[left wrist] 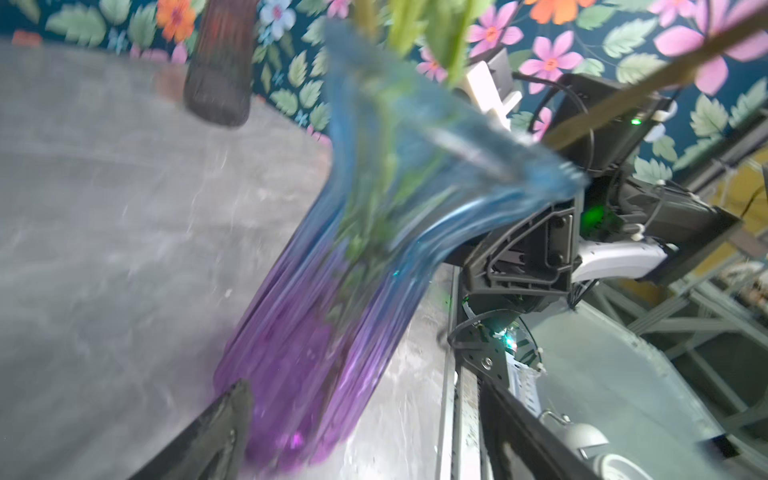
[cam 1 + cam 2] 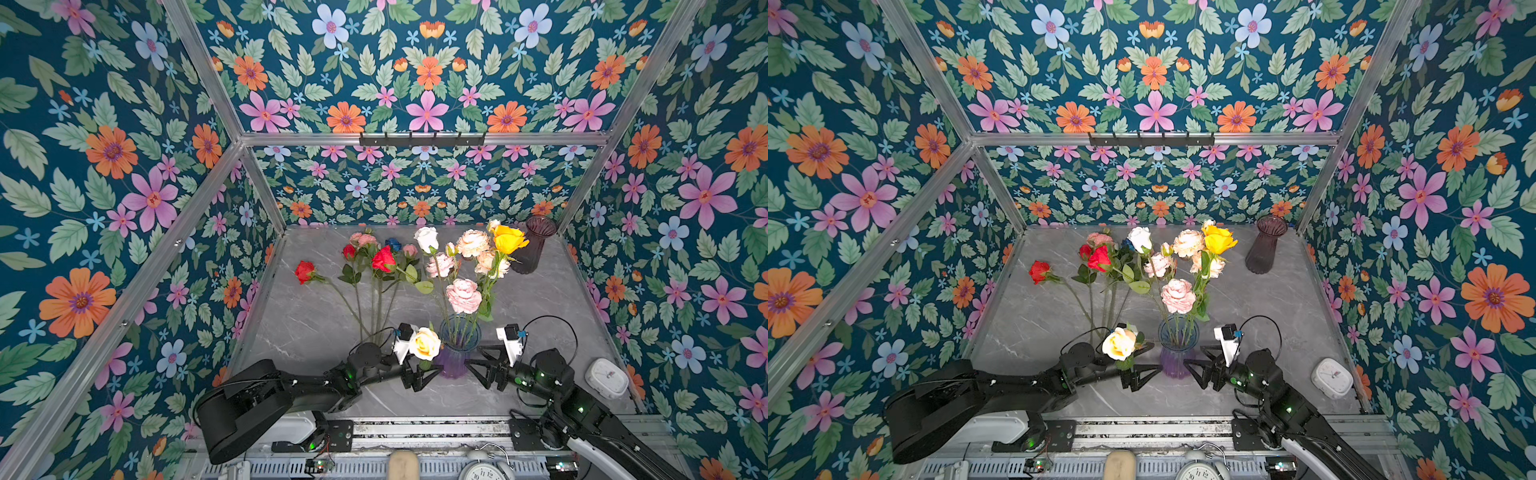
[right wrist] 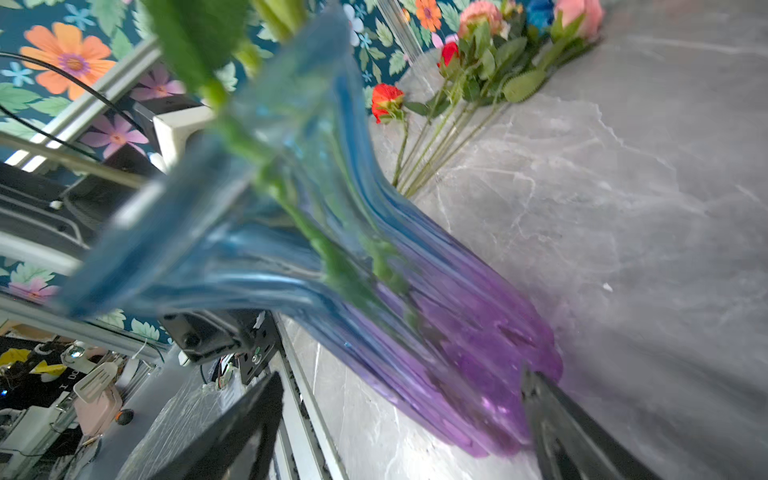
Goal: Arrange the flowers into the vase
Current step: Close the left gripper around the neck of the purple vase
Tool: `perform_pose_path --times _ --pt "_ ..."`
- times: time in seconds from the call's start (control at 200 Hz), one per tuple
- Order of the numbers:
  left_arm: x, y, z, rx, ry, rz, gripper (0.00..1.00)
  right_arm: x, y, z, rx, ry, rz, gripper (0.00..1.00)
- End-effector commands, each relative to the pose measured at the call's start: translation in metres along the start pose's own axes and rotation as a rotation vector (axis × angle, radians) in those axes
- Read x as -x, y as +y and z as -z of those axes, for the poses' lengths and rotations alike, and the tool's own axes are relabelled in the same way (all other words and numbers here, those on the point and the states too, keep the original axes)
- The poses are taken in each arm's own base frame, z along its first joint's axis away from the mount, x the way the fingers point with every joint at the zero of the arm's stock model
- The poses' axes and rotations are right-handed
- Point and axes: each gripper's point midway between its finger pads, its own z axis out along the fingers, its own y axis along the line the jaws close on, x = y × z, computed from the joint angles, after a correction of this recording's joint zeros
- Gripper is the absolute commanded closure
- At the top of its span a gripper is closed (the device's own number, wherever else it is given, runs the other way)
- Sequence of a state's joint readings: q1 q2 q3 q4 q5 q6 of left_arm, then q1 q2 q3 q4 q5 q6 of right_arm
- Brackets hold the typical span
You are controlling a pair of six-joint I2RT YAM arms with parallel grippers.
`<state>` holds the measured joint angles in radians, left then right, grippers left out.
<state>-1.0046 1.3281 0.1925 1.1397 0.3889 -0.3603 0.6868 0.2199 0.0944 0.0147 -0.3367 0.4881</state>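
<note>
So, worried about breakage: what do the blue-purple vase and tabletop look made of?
The blue-purple vase looks like glossy ribbed glass or clear plastic: stems show through it. The tabletop looks like grey marble or marble-print laminate: pale veins, soft sheen.

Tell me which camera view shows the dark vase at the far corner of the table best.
The top views: both show the dark vase upright and sharp, from rim to base. The left wrist view shows only its blurred lower part. The right wrist view does not show it.
</note>
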Motion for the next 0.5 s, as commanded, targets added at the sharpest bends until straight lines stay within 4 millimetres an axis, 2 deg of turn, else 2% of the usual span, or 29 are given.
perform_pose_path --times 0.0,0.155,0.28,0.385,0.495 --pt "0.025 -0.004 -0.007 -0.006 -0.108 -0.158 0.12 0.021 0.013 0.005 0.050 -0.114 0.134 0.08" --pt "0.023 -0.007 -0.028 -0.052 -0.096 -0.170 0.14 0.021 0.013 0.006 0.051 -0.126 0.148 0.14" --pt "0.022 -0.004 -0.036 -0.055 -0.100 -0.171 0.16 0.017 0.014 0.000 0.067 -0.095 0.141 0.18" --pt "0.019 0.000 -0.045 -0.052 -0.083 -0.169 0.22 0.017 0.008 -0.006 0.041 -0.078 0.137 0.20" --pt "0.018 0.005 -0.053 -0.039 -0.079 -0.163 0.24 0.021 0.001 -0.010 0.001 -0.082 0.131 0.22"
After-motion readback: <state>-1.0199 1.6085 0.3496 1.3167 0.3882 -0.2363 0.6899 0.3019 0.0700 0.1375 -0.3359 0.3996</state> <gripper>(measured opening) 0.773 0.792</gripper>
